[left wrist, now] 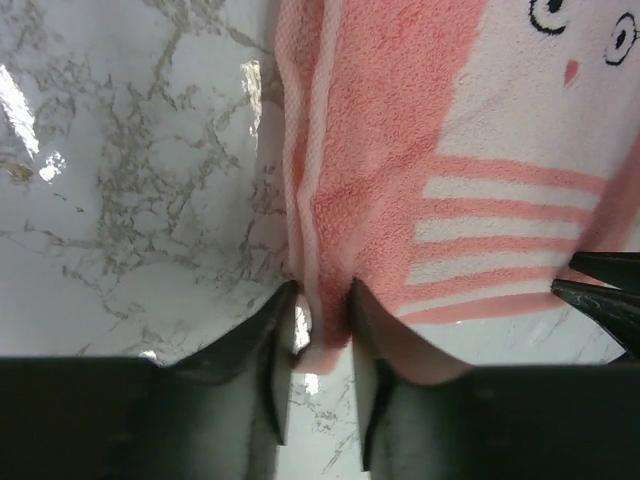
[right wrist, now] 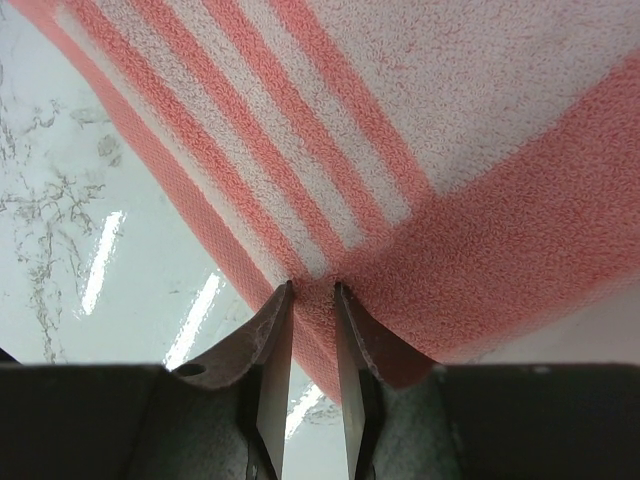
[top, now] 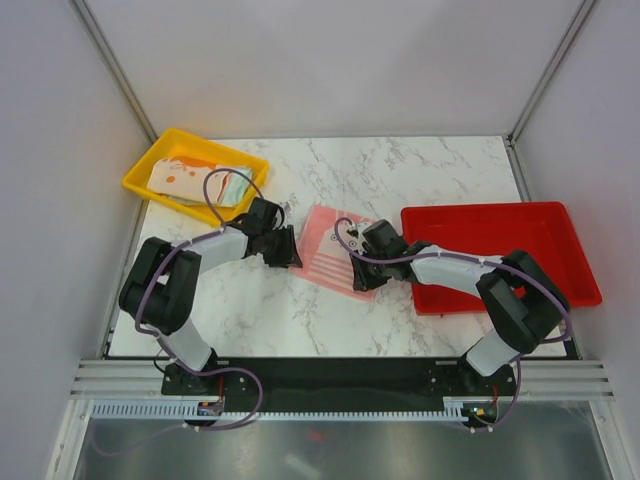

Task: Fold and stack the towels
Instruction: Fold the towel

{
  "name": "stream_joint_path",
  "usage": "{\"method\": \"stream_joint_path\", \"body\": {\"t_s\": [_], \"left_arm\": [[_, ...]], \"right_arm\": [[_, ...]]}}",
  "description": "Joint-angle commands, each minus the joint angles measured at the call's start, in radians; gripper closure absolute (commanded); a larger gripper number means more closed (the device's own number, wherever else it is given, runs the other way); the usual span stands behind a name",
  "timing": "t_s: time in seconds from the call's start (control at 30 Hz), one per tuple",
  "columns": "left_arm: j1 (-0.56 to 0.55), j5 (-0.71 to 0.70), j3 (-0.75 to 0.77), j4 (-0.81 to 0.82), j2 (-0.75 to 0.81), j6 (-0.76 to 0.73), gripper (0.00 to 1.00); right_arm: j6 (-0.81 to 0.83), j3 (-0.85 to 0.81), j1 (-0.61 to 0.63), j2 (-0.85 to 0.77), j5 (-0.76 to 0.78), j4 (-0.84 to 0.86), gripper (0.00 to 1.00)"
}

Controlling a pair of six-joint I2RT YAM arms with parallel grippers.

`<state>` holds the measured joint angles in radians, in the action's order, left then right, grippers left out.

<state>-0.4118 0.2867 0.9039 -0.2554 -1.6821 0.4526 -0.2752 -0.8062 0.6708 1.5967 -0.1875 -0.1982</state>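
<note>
The pink towel (top: 322, 252) lies flat just left of the red tray (top: 490, 209). The left gripper (left wrist: 320, 298) and right gripper (right wrist: 312, 292) each pinch its hem, jaws nearly closed. Raise the 2 pinched points together, keep them taut, and lay them squarely on the opposite edge.

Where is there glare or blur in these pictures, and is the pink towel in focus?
Left wrist: white glare patches on the marble table, pink towel sharp. Right wrist: two glare streaks on the table, towel weave sharp. Top external: even light, no hard shadows.

Bright light, glaring tabletop (left wrist: 150, 200)
</note>
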Motion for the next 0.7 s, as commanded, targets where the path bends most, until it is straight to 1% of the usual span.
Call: {"method": "stream_joint_path", "body": {"t_s": [0.0, 0.07, 0.1, 0.2, 0.27, 0.33, 0.37, 0.47, 0.5, 0.53, 0.57, 0.6, 0.63, 0.67], "left_arm": [[-0.004, -0.021, -0.01, -0.03, 0.008, -0.003, 0.72], [-0.004, -0.034, -0.037, -0.057, 0.034, 0.006, 0.81], [-0.004, -0.053, -0.051, -0.067, 0.074, 0.009, 0.87], [-0.005, -0.083, -0.114, -0.099, 0.142, 0.029, 0.94], [-0.005, -0.08, -0.173, -0.102, 0.218, 0.041, 0.96], [-0.008, -0.08, -0.21, -0.102, 0.286, 0.041, 0.96], [-0.01, -0.058, -0.239, -0.104, 0.304, 0.081, 0.98], [-0.019, -0.06, -0.278, -0.111, 0.381, 0.115, 0.98], [-0.019, -0.054, -0.28, -0.116, 0.393, 0.116, 0.95], [-0.019, -0.052, -0.277, -0.126, 0.401, 0.118, 0.89], [-0.019, -0.061, -0.243, -0.143, 0.404, 0.107, 0.81], [-0.019, -0.078, -0.217, -0.162, 0.401, 0.101, 0.59], [-0.019, -0.102, -0.188, -0.207, 0.395, 0.089, 0.53], [-0.018, -0.127, -0.119, -0.228, 0.377, 0.052, 0.5]], "right_arm": [[0.013, 0.016, 0.009, -0.03, -0.016, -0.024, 0.69], [0.011, 0.012, 0.012, -0.037, -0.021, -0.024, 0.69], [0.01, 0.012, 0.013, -0.037, -0.023, -0.024, 0.69], [0.008, 0.009, 0.019, -0.047, -0.032, -0.024, 0.67], [0.01, 0.004, 0.026, -0.04, -0.041, -0.026, 0.67], [0.014, 0.009, 0.03, -0.041, -0.044, -0.026, 0.66], [0.017, 0.012, 0.03, -0.046, -0.043, -0.024, 0.65], [0.022, 0.022, 0.03, -0.061, -0.058, -0.029, 0.64], [0.025, 0.024, 0.032, -0.066, -0.064, -0.03, 0.62], [0.027, 0.016, 0.03, -0.07, -0.07, -0.035, 0.62], [0.024, 0.007, 0.03, -0.084, -0.084, -0.053, 0.59], [0.019, -0.005, 0.03, -0.09, -0.09, -0.066, 0.57], [0.013, -0.039, 0.03, -0.098, -0.096, -0.076, 0.56], [0.008, -0.06, 0.029, -0.115, -0.099, -0.099, 0.54]]}}
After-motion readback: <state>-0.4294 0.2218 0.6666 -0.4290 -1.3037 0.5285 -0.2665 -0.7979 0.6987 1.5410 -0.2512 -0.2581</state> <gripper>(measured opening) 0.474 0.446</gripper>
